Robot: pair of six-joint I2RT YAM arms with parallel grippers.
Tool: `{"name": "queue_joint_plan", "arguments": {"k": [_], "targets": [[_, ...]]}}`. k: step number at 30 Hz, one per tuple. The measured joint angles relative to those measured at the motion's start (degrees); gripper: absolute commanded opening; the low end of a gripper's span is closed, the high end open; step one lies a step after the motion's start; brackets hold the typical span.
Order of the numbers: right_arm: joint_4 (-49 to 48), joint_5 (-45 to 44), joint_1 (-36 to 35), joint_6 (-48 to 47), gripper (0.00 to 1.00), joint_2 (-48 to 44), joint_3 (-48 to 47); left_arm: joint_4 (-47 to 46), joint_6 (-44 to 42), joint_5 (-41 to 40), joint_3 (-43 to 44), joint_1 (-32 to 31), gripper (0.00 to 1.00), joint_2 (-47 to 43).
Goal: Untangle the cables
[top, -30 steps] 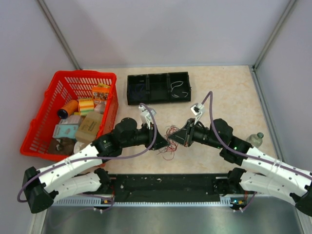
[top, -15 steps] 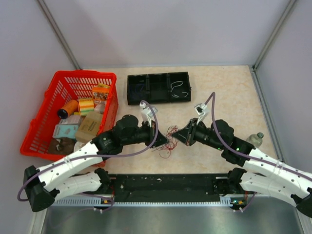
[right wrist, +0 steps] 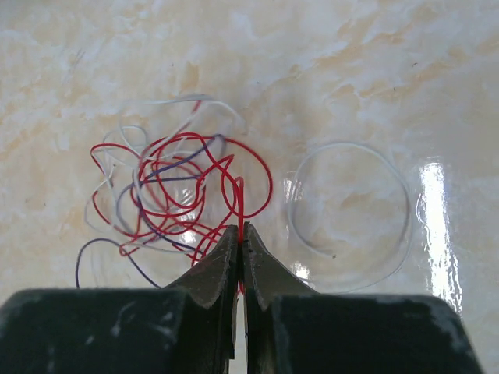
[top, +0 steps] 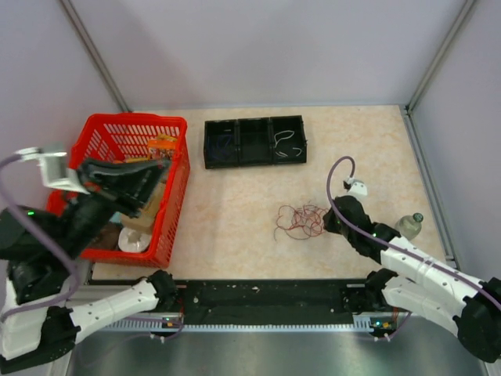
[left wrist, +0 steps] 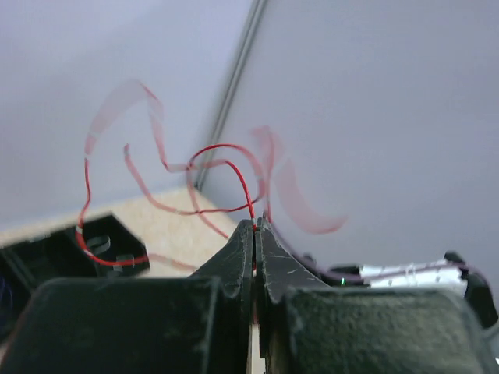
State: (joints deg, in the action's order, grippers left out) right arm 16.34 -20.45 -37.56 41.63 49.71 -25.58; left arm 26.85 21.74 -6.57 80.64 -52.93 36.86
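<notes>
Top external view: your cables (top: 301,222) lie as a loose tangle near the middle of the desk (top: 235,211), and your right fingers (top: 323,223) sit at the tangle's right edge. Your left arm (top: 94,211) stands high over the red basket (top: 176,188), well apart from the tangle. A black tray (top: 250,163) with three compartments lies near the back, with a white wire (top: 288,145) in its right one

Left wrist view: your left fingers (left wrist: 255,228) are pressed together, pinching a red cable (left wrist: 222,146) that curls up in the air in front of the grey wall, partly blurred

Right wrist view: your right fingers are pressed together on a red strand (right wrist: 239,202) at the near edge of the tangle of red, white and dark blue strands. A white loop (right wrist: 347,145) lies flat on the desk just to its right
</notes>
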Motion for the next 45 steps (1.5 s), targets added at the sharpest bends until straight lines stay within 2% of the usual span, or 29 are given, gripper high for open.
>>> {"name": "queue_joint_plan", "arguments": {"k": [4, 7, 12, 15, 17, 22, 31, 38, 45], "targets": [[0.0, 0.8, 0.3, -1.2, 0.00, 0.7, 0.0, 0.1, -4.0, -1.9, 11.1, 0.0, 0.00, 2.8], [-0.4, 2.9, 0.2, -2.8, 0.00, 0.5, 0.0, 1.0, -6.0, -5.0, 15.3, 0.0, 0.00, 7.0], [-0.7, 9.2, 0.2, -6.1, 0.00, -2.2, -0.1, 3.1, -8.2, -9.2, 19.2, 1.1, 0.00, 21.2], [-0.7, 12.9, 0.2, -7.5, 0.00, -2.9, -0.8, 4.1, -7.5, -5.8, 19.8, 4.5, 0.00, 31.2], [-0.8, 15.0, 0.2, -8.0, 0.00, -3.6, -1.2, 4.2, -6.2, -2.9, 19.6, 8.9, 0.00, 37.4], [-0.7, 18.4, 0.3, -8.4, 0.00, -7.5, -1.2, 2.1, -3.2, 2.2, 16.0, 15.8, 0.00, 50.2], [-0.4, 21.2, 0.2, -9.1, 0.00, -10.6, -1.2, -7.6, -0.7, 5.1, 15.1, 18.7, 0.00, 67.5], [-0.4, 21.9, 0.2, -9.1, 0.00, -12.0, -1.2, -13.1, 1.2, 5.5, 14.1, 20.3, 0.00, 75.2], [-0.1, 21.9, 0.2, -9.1, 0.00, -12.2, -1.2, -17.9, 2.4, 4.7, 13.6, 24.1, 0.00, 78.8]]}}
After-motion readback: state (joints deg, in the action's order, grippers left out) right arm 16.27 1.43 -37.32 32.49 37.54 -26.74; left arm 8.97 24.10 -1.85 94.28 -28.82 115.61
